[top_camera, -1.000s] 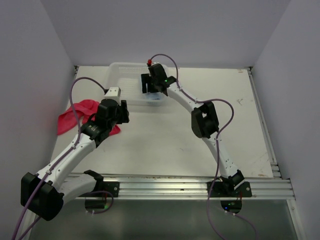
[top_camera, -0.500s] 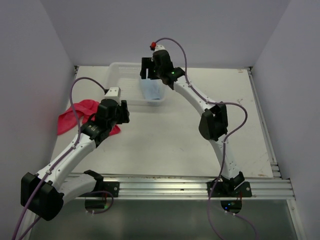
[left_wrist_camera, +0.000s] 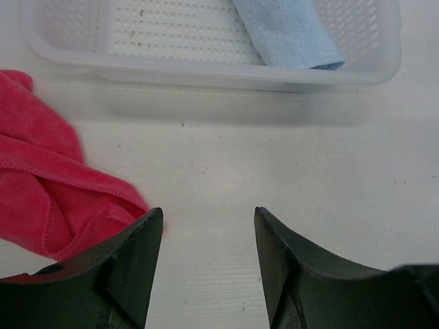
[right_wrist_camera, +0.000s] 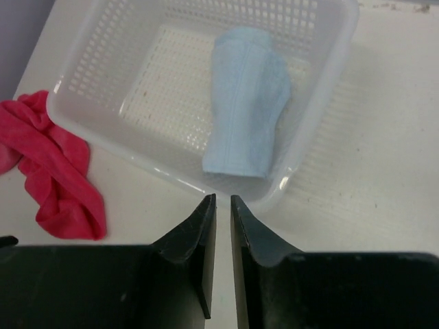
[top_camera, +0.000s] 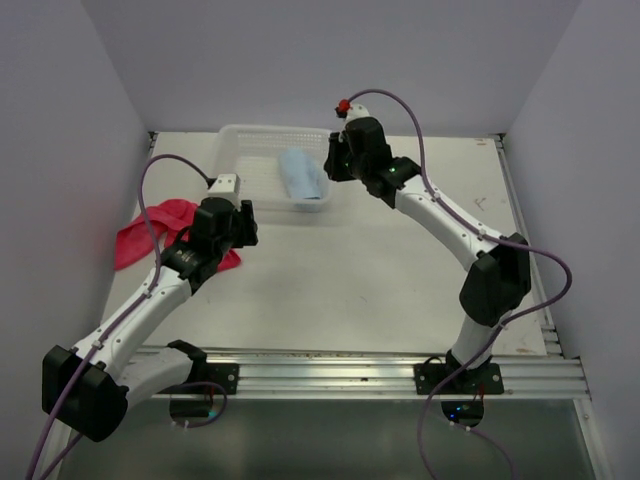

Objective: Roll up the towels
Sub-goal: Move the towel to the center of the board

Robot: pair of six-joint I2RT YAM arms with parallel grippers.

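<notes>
The light blue towel (top_camera: 303,177) lies rolled inside the clear basket (top_camera: 235,150), toward its right side; the right wrist view shows the towel (right_wrist_camera: 247,103) as a short roll. The pinkish-red towel (top_camera: 150,232) lies crumpled on the table at the left, and its edge (left_wrist_camera: 48,185) sits beside my left finger. My left gripper (top_camera: 238,222) hovers well above the table between the red towel and the basket, open and empty (left_wrist_camera: 208,216). My right gripper (top_camera: 336,165) hangs above the basket's right end, jaws drawn almost together with nothing between them (right_wrist_camera: 222,199).
The basket's near wall (left_wrist_camera: 206,68) stands just ahead of the left gripper. Grey walls close in the table on three sides. A metal rail (top_camera: 380,372) runs along the near edge by the arm bases. The red towel (right_wrist_camera: 58,171) also shows left of the basket rim (right_wrist_camera: 103,137).
My right gripper has risen out of the basket and swung to the right, leaving the blue towel lying there, and its jaws have closed up. The left arm has stayed still.
</notes>
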